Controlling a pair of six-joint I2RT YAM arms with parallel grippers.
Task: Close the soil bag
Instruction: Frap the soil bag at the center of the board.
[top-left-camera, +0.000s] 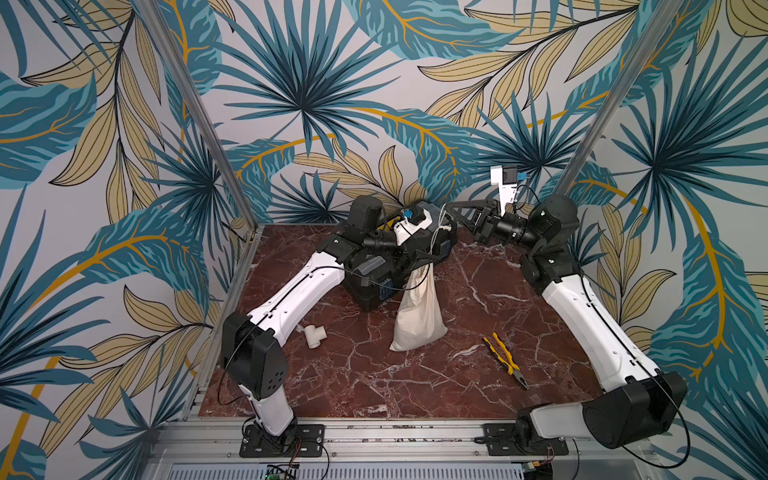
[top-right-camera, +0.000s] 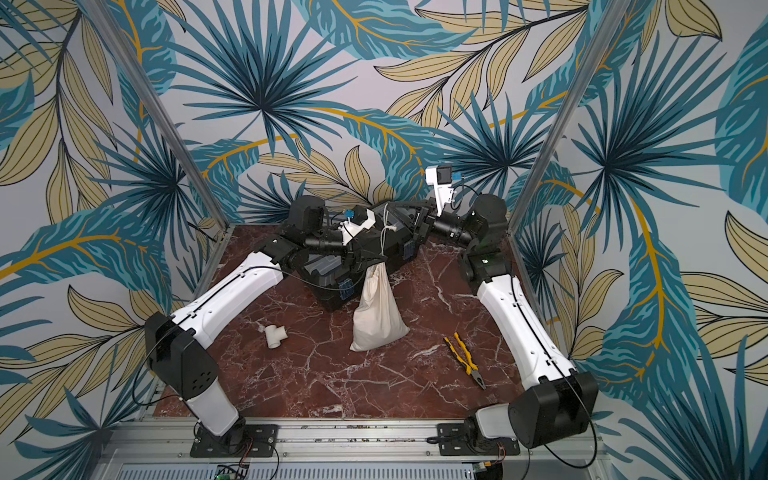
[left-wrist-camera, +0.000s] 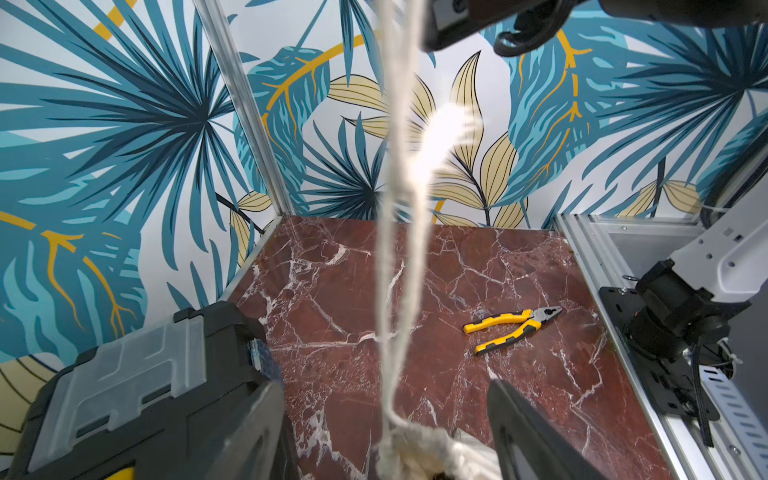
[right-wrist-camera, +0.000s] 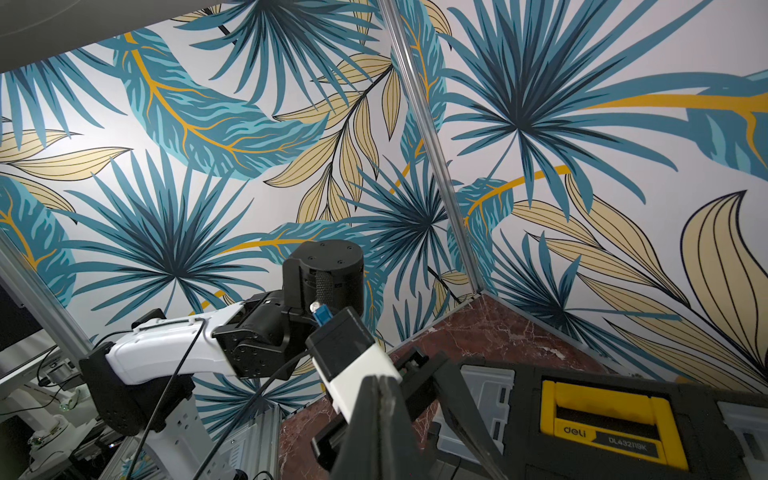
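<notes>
A white pipe tee (top-left-camera: 314, 336) lies on the red marble table (top-left-camera: 332, 382), at the left and close to the left arm. That arm reaches toward the middle of the table, over a black toolbox (top-left-camera: 370, 291) that sits toward the far side. The left gripper (left-wrist-camera: 382, 388) is at the neck of the soil bag (top-left-camera: 417, 320). In the left wrist view its jaws stand wide apart with the gathered mouth of the bag between them. Whether either finger touches the cloth cannot be told, and it has hold of nothing.

The soil bag is near the centre of the table, just right of the toolbox's near corner and against it. Its full bottom rests on the marble and its neck is drawn up and slightly tilted. A little dark material shows inside the puckered mouth.

From that mouth the thin white cord (left-wrist-camera: 385, 249) rises in two strands, up and to the far side, to the tip of the right gripper (right-wrist-camera: 380, 399). In both top views this gripper is held above the toolbox's far right part. The right wrist view shows its two fingers pressed flat together, and the top views show the cord ending at their tip, so it has the cord pinched.

Yellow-and-black pliers (top-left-camera: 505, 359) lie flat on the table to the right of the bag, nearer the front and well apart from it.
</notes>
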